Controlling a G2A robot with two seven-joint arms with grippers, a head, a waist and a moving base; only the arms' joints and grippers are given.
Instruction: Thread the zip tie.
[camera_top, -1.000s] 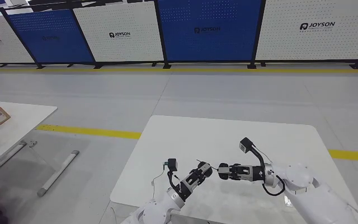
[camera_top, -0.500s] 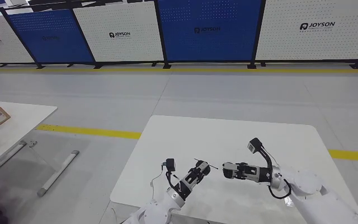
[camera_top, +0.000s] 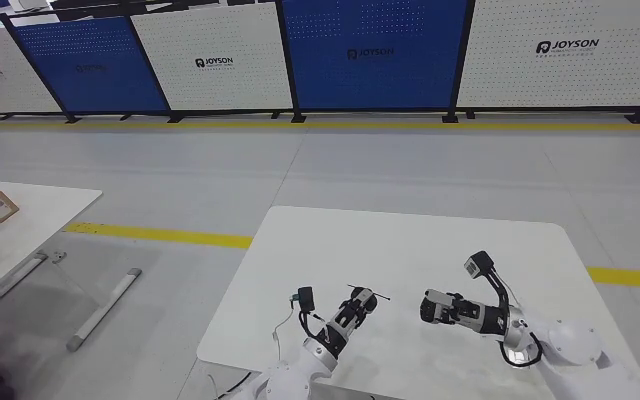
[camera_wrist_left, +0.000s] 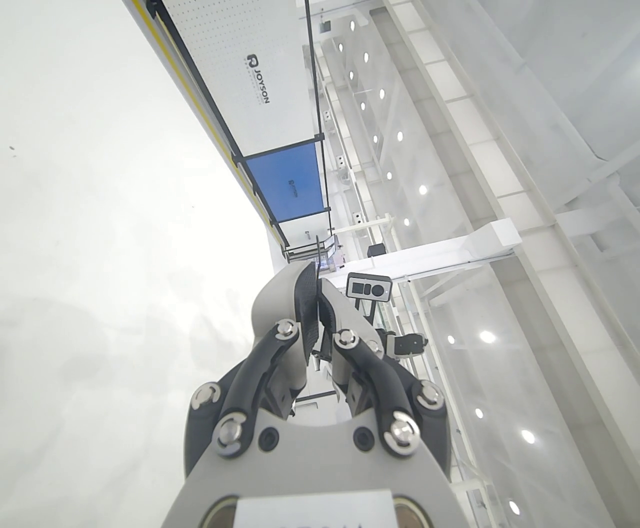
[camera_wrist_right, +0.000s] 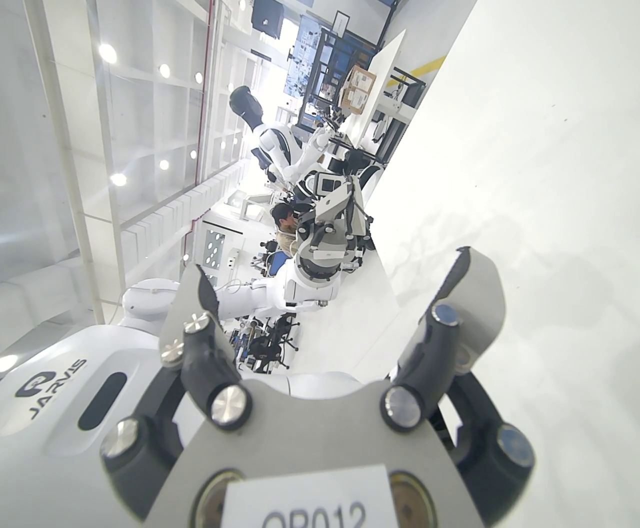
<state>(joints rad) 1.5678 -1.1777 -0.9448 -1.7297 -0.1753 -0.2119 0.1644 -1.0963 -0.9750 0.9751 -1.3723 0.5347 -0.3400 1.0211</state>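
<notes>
Zip tie (camera_wrist_left: 318, 255) sits pinched between the fingers of the left gripper (camera_wrist_left: 318, 287) (pads hide most of it); the right gripper (camera_wrist_right: 332, 267) has its fingers spread wide.

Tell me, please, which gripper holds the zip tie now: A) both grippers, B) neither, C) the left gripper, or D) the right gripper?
C: the left gripper has its jaws shut on the zip tie, while the right gripper stands open and empty.

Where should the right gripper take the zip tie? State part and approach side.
Probably the bare end of the zip tie sticking out past the shut left gripper toward the open right gripper. Come from that side, closing across the thin strap.
</notes>
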